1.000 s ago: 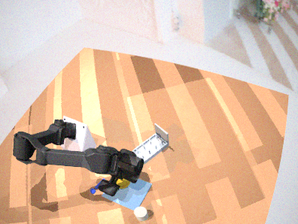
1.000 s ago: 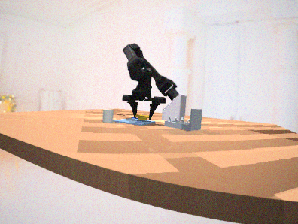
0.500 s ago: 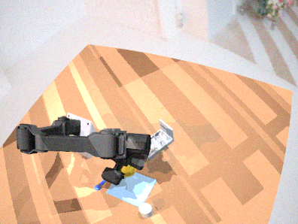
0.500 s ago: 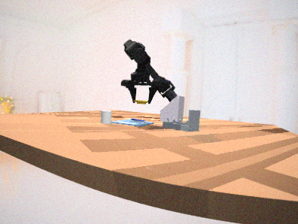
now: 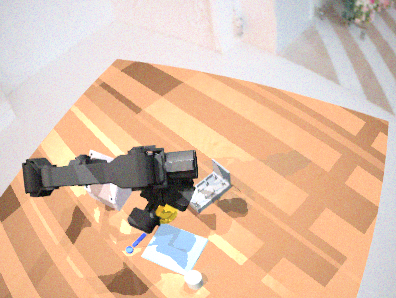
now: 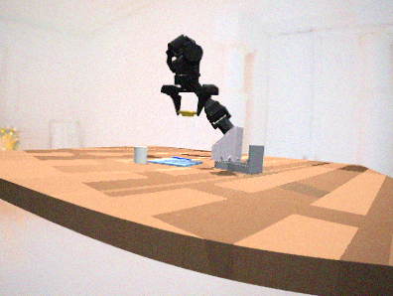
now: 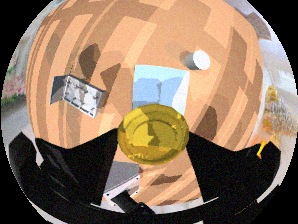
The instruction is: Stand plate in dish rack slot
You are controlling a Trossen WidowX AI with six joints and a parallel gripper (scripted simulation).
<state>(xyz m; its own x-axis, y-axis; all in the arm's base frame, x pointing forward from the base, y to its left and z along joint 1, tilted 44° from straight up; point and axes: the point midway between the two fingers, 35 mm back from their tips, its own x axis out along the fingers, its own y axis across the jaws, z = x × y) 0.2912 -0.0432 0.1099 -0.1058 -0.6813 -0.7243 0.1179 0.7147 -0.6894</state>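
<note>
A round yellow plate is held flat, roughly level, high above the table. My gripper is shut on it, one finger at each side of its rim. In the top view the arm and fingers hide part of the plate. The grey dish rack stands on the table, with rows of short pegs and a taller panel at one end. Its slots look unoccupied. The plate is well above the rack and off to its side.
A light-blue mat lies below the plate. A white cylinder stands by its corner. A blue utensil lies beside the mat. The pale arm base stands near the rack.
</note>
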